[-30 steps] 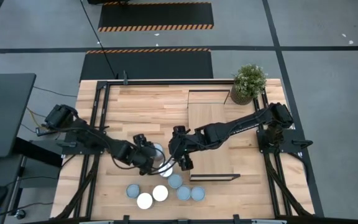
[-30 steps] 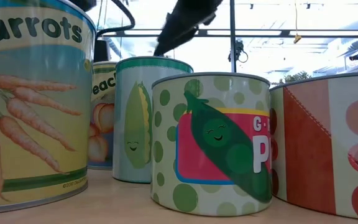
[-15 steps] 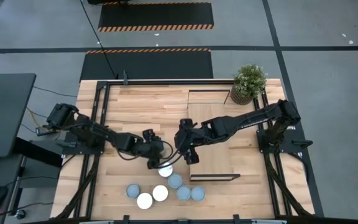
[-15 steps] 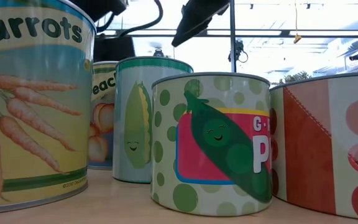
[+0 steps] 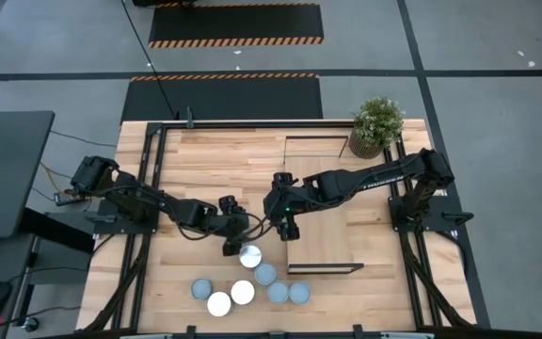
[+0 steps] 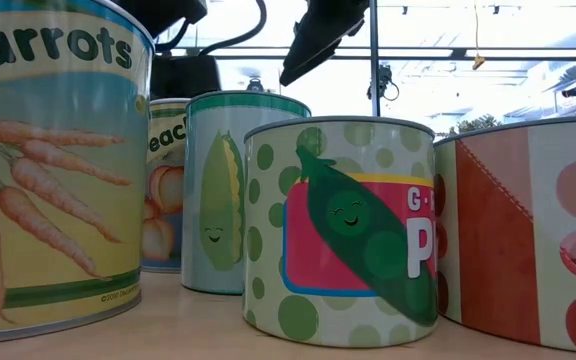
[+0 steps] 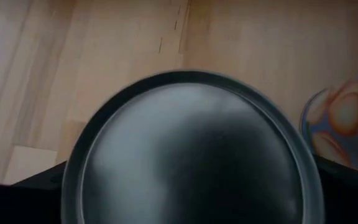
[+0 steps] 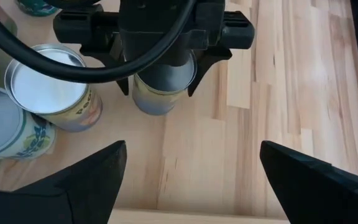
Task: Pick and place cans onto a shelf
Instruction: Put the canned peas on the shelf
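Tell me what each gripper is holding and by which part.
Nothing is clearly held. The left gripper straddles one standing can around its upper sides, jaws wide, grip not evident. The right gripper hangs open and empty.

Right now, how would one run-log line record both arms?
left fingers: open, straddling standing can | right fingers: open, empty, hovering by shelf edge

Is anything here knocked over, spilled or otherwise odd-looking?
Nothing stands out. The cans all stand upright in a loose cluster near the table's front edge, none dented or tipped. The shelf lies flat, with no cans on it yet.
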